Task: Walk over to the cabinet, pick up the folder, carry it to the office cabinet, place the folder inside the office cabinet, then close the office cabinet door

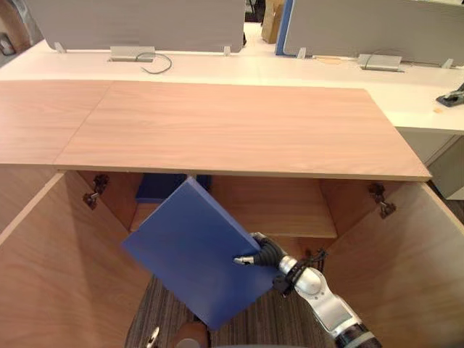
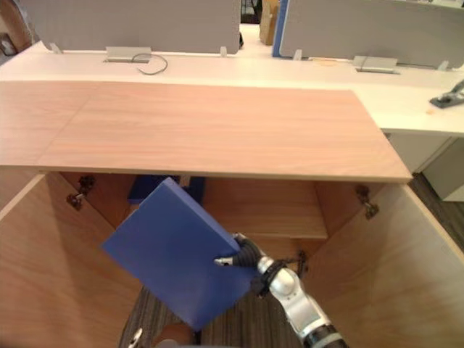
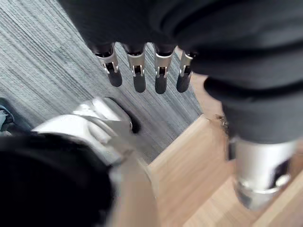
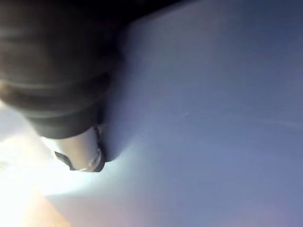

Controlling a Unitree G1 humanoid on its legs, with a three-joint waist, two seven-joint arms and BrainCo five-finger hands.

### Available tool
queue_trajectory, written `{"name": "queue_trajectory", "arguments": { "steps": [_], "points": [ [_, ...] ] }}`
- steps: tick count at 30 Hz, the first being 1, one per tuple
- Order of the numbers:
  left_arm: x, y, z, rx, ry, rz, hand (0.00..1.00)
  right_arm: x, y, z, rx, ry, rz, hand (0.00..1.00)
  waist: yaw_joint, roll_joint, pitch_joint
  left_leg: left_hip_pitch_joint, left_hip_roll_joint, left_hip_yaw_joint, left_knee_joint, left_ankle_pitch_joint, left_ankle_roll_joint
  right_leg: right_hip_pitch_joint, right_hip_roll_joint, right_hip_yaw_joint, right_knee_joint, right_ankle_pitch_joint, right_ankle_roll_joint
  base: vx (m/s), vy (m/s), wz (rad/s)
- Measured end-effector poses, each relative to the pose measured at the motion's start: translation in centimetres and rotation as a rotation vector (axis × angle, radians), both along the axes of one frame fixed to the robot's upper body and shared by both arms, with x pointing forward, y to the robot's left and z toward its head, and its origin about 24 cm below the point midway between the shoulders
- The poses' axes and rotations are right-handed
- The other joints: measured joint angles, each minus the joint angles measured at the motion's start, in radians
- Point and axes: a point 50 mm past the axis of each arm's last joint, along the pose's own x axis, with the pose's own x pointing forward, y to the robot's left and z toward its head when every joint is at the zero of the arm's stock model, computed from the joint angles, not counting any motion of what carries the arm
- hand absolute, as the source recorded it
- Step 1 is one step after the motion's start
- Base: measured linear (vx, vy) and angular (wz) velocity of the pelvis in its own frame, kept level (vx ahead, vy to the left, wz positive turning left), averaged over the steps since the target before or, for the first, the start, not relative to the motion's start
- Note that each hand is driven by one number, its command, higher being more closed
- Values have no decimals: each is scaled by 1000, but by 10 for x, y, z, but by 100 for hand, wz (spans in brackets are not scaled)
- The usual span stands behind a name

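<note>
While my right hand (image 1: 267, 255) pinches the blue folder (image 1: 190, 246) near its right edge, with the thumb pressed on the upper face and the other fingers hidden behind it, the folder hangs tilted in the air with one corner pointing up toward the office cabinet (image 1: 239, 130). It is in front of the cabinet's opening, between the left door (image 1: 51, 275) and the right door (image 1: 417, 261), which both stand open toward me. Inside is a wooden shelf (image 1: 290, 206), and a second blue item (image 1: 161, 186) lies at its left back, partly covered by the folder. Below the folder is grey striped carpet (image 1: 283, 319). The cabinet top is of light wood. Behind it runs a long white counter (image 1: 304, 69) with grey screens (image 1: 138, 22). My left hand (image 3: 138, 71) hangs low over the carpet, its fingers straight and a little apart, holding nothing.
</note>
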Motion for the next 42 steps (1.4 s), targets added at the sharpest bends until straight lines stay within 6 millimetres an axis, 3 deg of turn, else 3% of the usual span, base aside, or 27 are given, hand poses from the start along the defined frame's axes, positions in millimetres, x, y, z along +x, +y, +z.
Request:
{"name": "queue_trajectory", "arguments": {
  "steps": [2, 3, 5, 7, 9, 10, 11, 12, 13, 15, 16, 17, 18, 19, 22, 26, 29, 37, 39, 42],
  "points": [
    [8, -4, 0, 16, -11, -34, 0, 7, 6, 3, -47, -34, 30, 100, 7, 15, -7, 57, -62, 35, -63, -9, 28, 8, -67, 6, 12, 3, 13, 222, 214, -17],
    [7, -5, 0, 17, -10, -40, 0, 7, 6, 2, -52, -32, 34, 100, 9, 16, -8, 65, -68, 38, -71, -10, 29, 7, -72, 8, 20, 2, 15, 202, 178, -31],
    [6, -11, 0, 17, -7, -69, 0, 2, 10, -8, -113, -24, 90, 100, 22, 38, -27, 136, -107, 68, -120, -24, 50, -35, -126, 41, 158, -14, 39, 245, 243, -38],
    [7, -13, 1, 23, -16, -91, 0, -3, 15, -13, -151, -22, 137, 100, 20, 38, -38, 172, -126, 82, -129, -38, 70, -84, -151, 47, 300, -24, 47, 191, 207, -24],
    [11, -11, 2, 37, -22, -130, 0, -6, 21, -16, -175, -20, 171, 100, 12, 30, -42, 212, -148, 86, -121, -56, 98, -177, -197, 13, 532, -1, 9, 208, 187, -7],
    [13, -12, 2, 42, -22, -162, 0, -7, 24, -17, -181, -19, 183, 100, 0, 29, -42, 242, -155, 83, -120, -68, 114, -227, -246, -46, 672, 51, -74, 188, 119, 10],
    [16, -12, 2, 49, -22, -198, 0, -8, 27, -18, -181, -19, 197, 100, -8, 30, -42, 265, -154, 79, -119, -78, 124, -263, -298, -128, 780, 50, -94, 185, 100, 7],
    [18, -12, 3, 54, -22, -213, 0, -8, 29, -19, -182, -20, 207, 100, -10, 30, -41, 273, -150, 76, -117, -81, 124, -278, -313, -165, 806, 36, -94, 152, 34, 9],
    [25, -11, 4, 66, -33, -241, 0, -8, 34, -18, -179, -25, 218, 100, -15, 31, -40, 270, -134, 65, -105, -86, 119, -303, -311, -214, 783, 4, -75, 103, -42, 20],
    [37, -9, 6, 85, -44, -271, 0, -7, 36, -17, -170, -31, 220, 100, -26, 34, -26, 267, -104, 42, -86, -92, 109, -305, -255, -220, 635, -26, -38, 58, -107, 36],
    [38, -8, 7, 93, -47, -280, 0, -7, 36, -17, -168, -29, 216, 100, -33, 30, -22, 265, -89, 26, -69, -100, 96, -281, -214, -202, 485, -31, -16, 3, -165, 34],
    [37, -5, 7, 102, -44, -287, 0, -7, 36, -17, -168, -27, 213, 100, -32, 20, -19, 261, -86, 24, -61, -110, 79, -263, -192, -186, 365, -8, 10, -28, -228, 31],
    [36, 0, 8, 125, -36, -314, 0, -7, 37, -18, -167, -20, 208, 100, -28, -10, -22, 254, -96, 23, -53, -128, 57, -258, -188, -184, 264, 48, 28, -31, -264, 21],
    [33, 0, 7, 127, -27, -310, 0, -7, 34, -20, -180, -10, 204, 100, -29, -14, -22, 257, -88, 14, -54, -134, 55, -246, -181, -182, 248, 87, 60, -17, -190, 15],
    [21, -4, 4, 115, 4, -294, 0, -7, 25, -27, -230, 16, 201, 100, -15, 16, -38, 231, -12, 30, -70, -125, 10, -237, -86, -196, 134, 116, 27, 34, -209, -18],
    [15, -3, 3, 120, 19, -303, 0, -5, 0, -37, -294, 60, 153, 100, -15, 24, -44, 224, 43, 17, -100, -95, -28, -211, -20, -241, 46, 166, 0, 78, -174, -1],
    [14, -5, 3, 115, 20, -302, 0, -7, -13, -42, -344, 82, 152, 100, -16, 32, -52, 241, 53, 3, -105, -93, -32, -180, -6, -260, 26, 167, -2, 143, -98, 17],
    [8, -7, 2, 107, 28, -342, 0, -16, -38, -70, -551, 145, 190, 100, -10, 35, -77, 312, 54, -2, -105, -123, -84, -68, 3, -285, -39, 166, 4, 66, -2, 7],
    [7, -7, 2, 106, 30, -343, 0, -14, -47, -74, -586, 155, 165, 100, -9, 35, -76, 326, 53, -2, -105, -124, -102, -52, 2, -286, -40, 166, 4, -10, -2, 3],
    [8, -8, 3, 109, 18, -346, 0, -9, -76, -80, -574, 245, 0, 100, -11, 35, -76, 329, 54, -14, -105, -124, -102, -39, 2, -299, -40, 165, 5, -39, -4, 13]
  ]
}}
